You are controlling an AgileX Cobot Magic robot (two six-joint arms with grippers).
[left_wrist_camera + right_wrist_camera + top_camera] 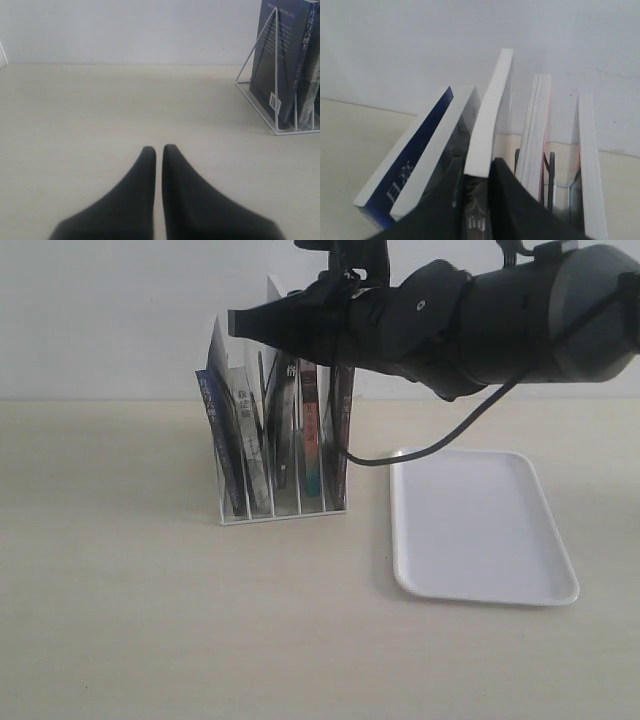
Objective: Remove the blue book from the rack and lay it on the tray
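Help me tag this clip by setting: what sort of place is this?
Probably a staged robot test bench: a pale table, a plain white wall, only a book rack and tray set out.

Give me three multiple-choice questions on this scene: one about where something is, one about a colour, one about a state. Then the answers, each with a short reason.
1. In the exterior view, where does the tray lie relative to the rack?
A) left of it
B) right of it
C) on top of it

2. What colour is the tray?
A) white
B) red
C) black

3. The blue book is:
A) flat on the tray
B) standing in the rack
C) lying flat beside the rack

Answers:
1 B, the tray sits to the right of the rack, apart from it.
2 A, its surface and rim are white.
3 B, it leans upright in the rack's end slot.
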